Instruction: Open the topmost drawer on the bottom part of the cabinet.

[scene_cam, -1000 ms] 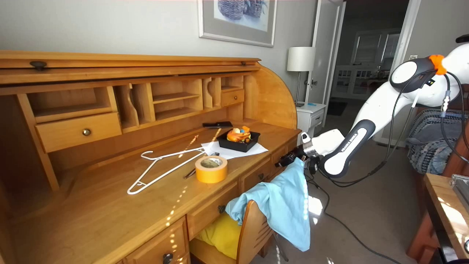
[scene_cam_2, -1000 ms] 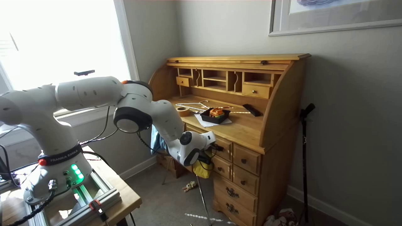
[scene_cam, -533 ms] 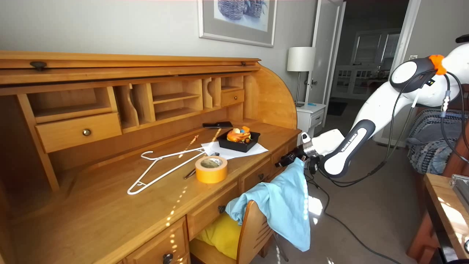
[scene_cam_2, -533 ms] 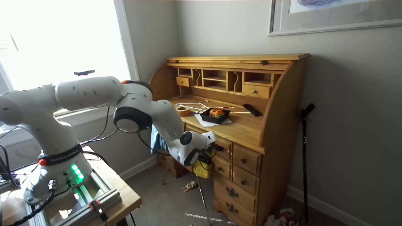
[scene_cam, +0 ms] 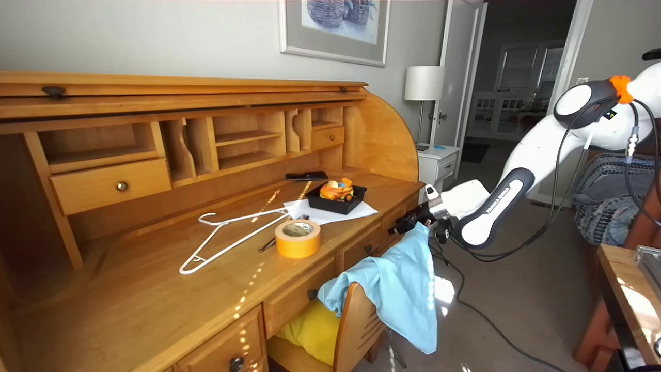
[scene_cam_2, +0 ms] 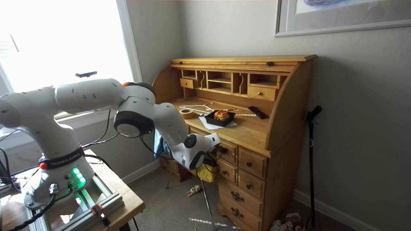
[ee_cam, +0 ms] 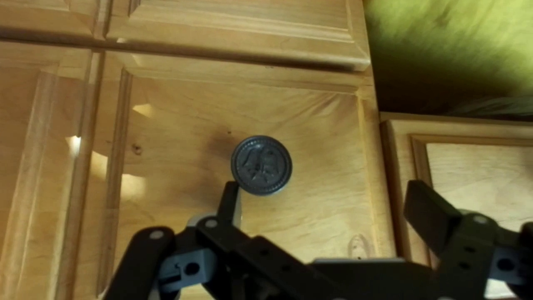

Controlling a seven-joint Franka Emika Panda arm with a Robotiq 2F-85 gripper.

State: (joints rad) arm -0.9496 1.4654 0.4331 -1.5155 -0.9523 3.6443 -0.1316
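Drawer [ee_cam: 310, 166], topmost in the lower part of the desk [scene_cam_2: 247, 133], next to the middle drawer [ee_cam: 479, 166]: one, appears closed, directly ahead of your pincer [ee_cam: 324, 189].

Pincer: one, released, fingers [ee_cam: 229, 202] spread wide, nothing held.

Knob [ee_cam: 261, 165]: one, dark, round, so no long axis for you to match. Lies beyond the fingertips in the wrist view, closer to the finger at that view's left than to the one at its right; contact, you cannot tell.

Move called for, as judged: you centre on the knob, probably by shifting away from the middle drawer, advance, clamp, then draw straight out from the front.

Edges: desktop lip [scene_cam_2: 244, 144], just above the pincer in an exterior view; side edge of the middle drawer, overlapped by one finger in the wrist view.

Alongside: chair [scene_cam: 356, 320], with blue cloth [scene_cam: 397, 284] over its back and yellow pillow [scene_cam: 312, 328] on its seat. The cloth overlaps your pincer in an exterior view; touching or apart, you cannot tell.

Room: carpet [scene_cam_2: 179, 205] before the desk; your pull likely runs over it.
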